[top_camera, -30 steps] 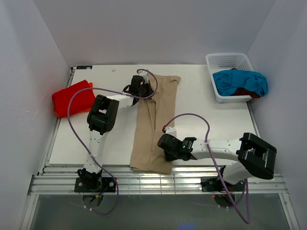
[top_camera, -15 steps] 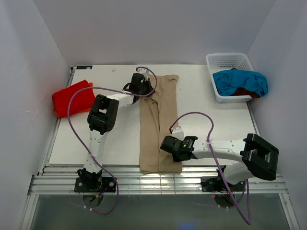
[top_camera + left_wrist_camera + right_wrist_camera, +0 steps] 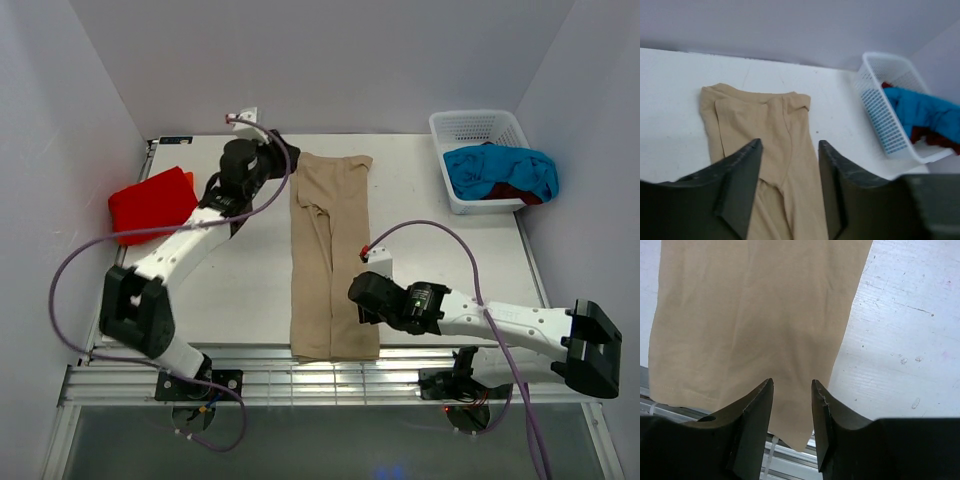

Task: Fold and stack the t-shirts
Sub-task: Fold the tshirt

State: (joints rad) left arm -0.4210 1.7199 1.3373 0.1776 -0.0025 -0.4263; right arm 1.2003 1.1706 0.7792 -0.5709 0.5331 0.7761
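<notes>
A pair of tan trousers lies folded into a long narrow strip down the middle of the table, its near hem hanging slightly over the front edge. My left gripper hovers open just left of the strip's far end; in the left wrist view the left gripper stands above the tan cloth with nothing between its fingers. My right gripper is open at the strip's near right edge; in the right wrist view the right gripper is over the hem, empty. A bright red t-shirt with orange beneath lies at the left.
A white basket at the back right holds a turquoise t-shirt over a dark red one; the left wrist view shows the basket too. A metal rail runs along the table's front edge.
Both grippers have opened and let go of the tan trousers, after sliding them to the right. The left arm has drawn back to the left; the right arm has shifted right.
</notes>
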